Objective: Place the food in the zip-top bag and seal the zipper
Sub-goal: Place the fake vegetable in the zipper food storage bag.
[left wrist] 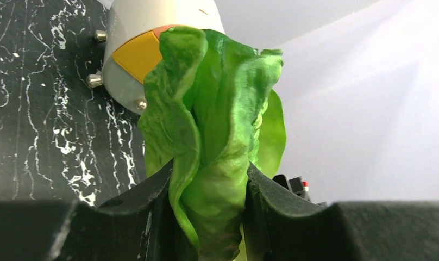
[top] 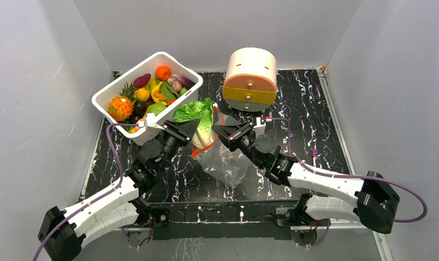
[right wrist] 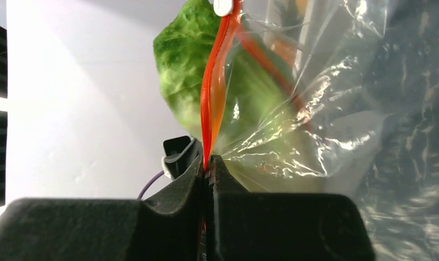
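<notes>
My left gripper [top: 193, 129] is shut on the leafy green-and-white lettuce [top: 198, 115], which fills the left wrist view [left wrist: 214, 136] between my fingers. The lettuce is held at the mouth of the clear zip-top bag [top: 227, 159], its lower part inside the plastic. My right gripper [top: 221, 135] is shut on the orange-red zipper [right wrist: 213, 98] and holds the bag's mouth edge up; the bag [right wrist: 337, 125] hangs to the right with the lettuce [right wrist: 179, 60] behind it. The other food lies in the white tub [top: 106, 100].
A round cream-and-orange drawer box [top: 250, 79] stands at the back, right of the tub; it also shows behind the lettuce in the left wrist view [left wrist: 125, 54]. Grey walls close the table on three sides.
</notes>
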`<state>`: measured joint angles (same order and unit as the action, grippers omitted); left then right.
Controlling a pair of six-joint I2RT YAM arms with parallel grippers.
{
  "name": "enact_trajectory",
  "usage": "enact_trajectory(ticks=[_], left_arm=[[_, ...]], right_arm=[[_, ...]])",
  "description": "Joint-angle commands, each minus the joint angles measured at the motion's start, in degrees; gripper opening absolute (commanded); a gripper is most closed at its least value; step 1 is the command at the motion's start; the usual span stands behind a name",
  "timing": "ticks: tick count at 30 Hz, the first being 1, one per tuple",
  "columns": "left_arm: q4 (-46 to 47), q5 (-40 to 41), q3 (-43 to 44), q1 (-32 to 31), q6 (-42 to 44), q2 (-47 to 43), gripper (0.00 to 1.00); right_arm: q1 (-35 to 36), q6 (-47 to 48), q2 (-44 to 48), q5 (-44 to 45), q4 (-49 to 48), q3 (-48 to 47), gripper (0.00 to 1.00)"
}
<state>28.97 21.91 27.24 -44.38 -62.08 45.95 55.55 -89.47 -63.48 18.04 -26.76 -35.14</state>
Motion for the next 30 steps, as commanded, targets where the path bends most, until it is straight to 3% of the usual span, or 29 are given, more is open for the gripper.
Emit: enact_trajectory(ticks=[1, 8, 14, 17, 21, 30], left_arm=[[14.0, -1.6, -4.4, -0.1, 4.7, 1.5, 0.00], [9.7, -0.8, -2.4, -0.1, 10.1, 0.2, 0.00], [0.6, 0.7, 0.3, -0.2, 9.3, -0.8, 0.00], [-5.7, -1.9, 2.5, -0.1, 5.7, -1.0, 0.00], [-7.2, -8.3, 2.5, -0.2, 5.8, -2.5, 0.00], [-10.8, -14.3, 1.8, -0.2, 5.0, -5.0, 0.00]], right_arm=[[1.6, -1.8, -1.4, 0.0, -6.6, -3.8, 0.00], [2.0, -1.9, -2.1, 1.9, -8.7, -4.0, 0.00], [2.0, -0.1, -3.4, 2.8, -10.1, -4.3, 0.00], [2.0, 0.8, -3.3, 4.2, -10.3, -4.0, 0.00], [2.1, 2.1, -4.2, 3.1, -13.6, -4.6, 0.00], [1.8, 5.4, -5.4, 3.4, -14.0, -6.1, 0.00]])
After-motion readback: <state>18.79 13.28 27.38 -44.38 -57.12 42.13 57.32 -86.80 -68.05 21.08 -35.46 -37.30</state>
